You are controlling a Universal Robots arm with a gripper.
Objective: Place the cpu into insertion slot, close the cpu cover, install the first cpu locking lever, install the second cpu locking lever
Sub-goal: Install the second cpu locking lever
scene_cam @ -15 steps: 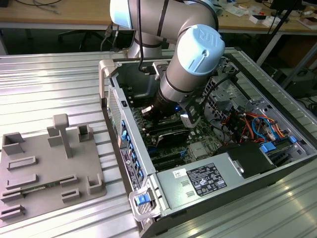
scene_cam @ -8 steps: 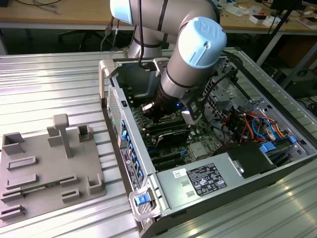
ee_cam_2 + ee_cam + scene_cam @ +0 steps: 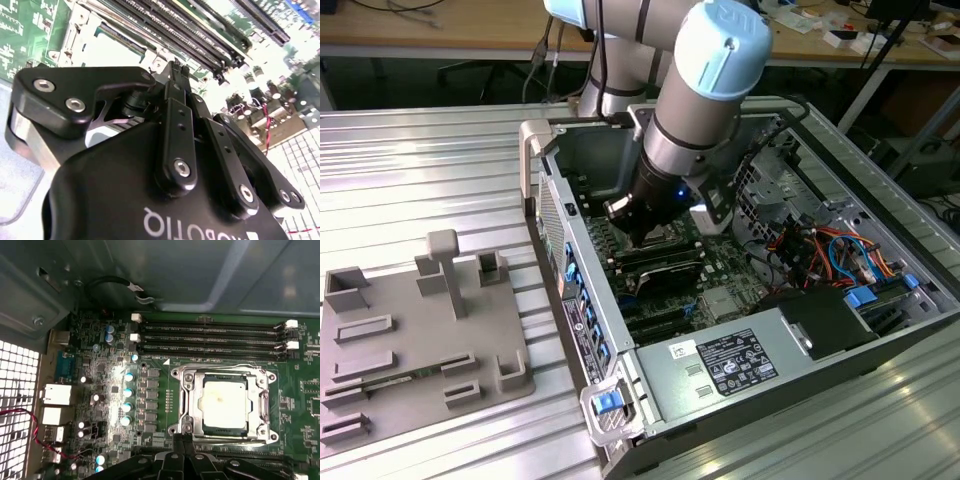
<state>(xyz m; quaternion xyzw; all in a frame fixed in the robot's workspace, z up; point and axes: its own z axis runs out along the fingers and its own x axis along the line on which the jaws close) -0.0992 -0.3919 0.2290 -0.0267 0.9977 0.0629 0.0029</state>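
Observation:
The cpu (image 3: 225,402) lies flat in the insertion slot (image 3: 272,436) on the green board, its pale metal top showing. The silver cpu cover (image 3: 190,399) is folded down around it as a frame. A thin wire lever (image 3: 235,365) runs along the socket's edge nearest the memory slots. My gripper (image 3: 181,441) is shut, its black fingertips together right at a corner of the socket, with nothing visibly held. In the second wrist view the closed fingers (image 3: 176,107) point down at the board beside the bright cpu (image 3: 107,50). In the exterior view the gripper (image 3: 638,222) reaches down inside the open computer case.
Long black memory slots (image 3: 210,337) run beside the socket, with capacitors (image 3: 128,391) on another side. The case wall (image 3: 575,262) and a labelled grey box (image 3: 720,365) hem in the arm. Coloured cables (image 3: 825,250) lie at the exterior view's right. A grey fixture tray (image 3: 415,340) sits outside on the ribbed table.

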